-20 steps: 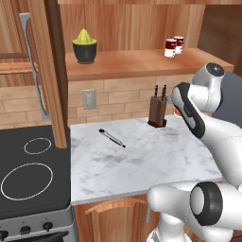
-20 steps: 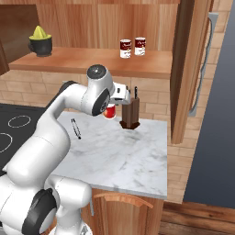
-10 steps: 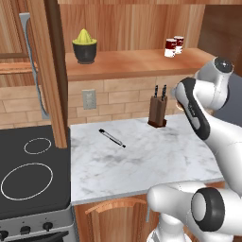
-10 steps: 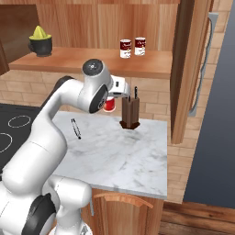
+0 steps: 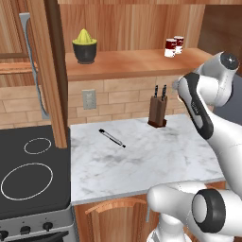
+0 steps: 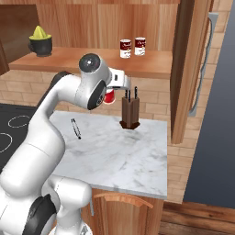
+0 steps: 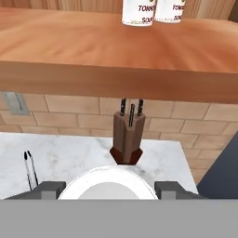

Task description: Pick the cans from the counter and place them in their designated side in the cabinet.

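Wooden cabinet shelf (image 6: 92, 62) already carries two cans (image 6: 132, 47) at its right end. Gripper (image 6: 111, 92) clamps a red can (image 6: 109, 97) above the counter (image 6: 114, 156), beside the knife block (image 6: 130, 111). Advice: lift clear of the shelf lip, then set it beside the pair.

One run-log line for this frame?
phase: carry | claw: shut on red can, above counter | shelf: two cans | next: place
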Available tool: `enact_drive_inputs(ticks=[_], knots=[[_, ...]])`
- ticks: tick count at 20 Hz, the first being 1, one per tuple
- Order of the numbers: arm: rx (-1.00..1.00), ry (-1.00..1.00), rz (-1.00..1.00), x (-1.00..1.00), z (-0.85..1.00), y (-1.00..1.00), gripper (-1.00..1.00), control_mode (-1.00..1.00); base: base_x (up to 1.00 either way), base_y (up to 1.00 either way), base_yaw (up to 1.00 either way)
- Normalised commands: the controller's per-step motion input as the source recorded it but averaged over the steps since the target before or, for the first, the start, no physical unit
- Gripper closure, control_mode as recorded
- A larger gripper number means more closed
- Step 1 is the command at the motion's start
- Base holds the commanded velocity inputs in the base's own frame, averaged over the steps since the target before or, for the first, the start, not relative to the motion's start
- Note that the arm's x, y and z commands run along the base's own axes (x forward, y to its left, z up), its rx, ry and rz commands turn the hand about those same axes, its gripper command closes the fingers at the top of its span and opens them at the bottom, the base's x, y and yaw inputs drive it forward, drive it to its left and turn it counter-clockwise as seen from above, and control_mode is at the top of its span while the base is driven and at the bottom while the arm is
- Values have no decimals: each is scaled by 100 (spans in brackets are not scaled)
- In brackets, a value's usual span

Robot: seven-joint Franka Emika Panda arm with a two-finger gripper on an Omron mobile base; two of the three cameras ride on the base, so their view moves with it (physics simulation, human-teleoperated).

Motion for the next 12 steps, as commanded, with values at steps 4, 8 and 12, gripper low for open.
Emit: enact_drive_inputs(ticks=[4,8,12], knots=[[0,-9,0,-10,35,1,100,-100,0,0,0],[0,-11,0,-22,36,2,100,-100,0,0,0],[0,-11,0,-25,37,6,100,-100,0,0,0]])
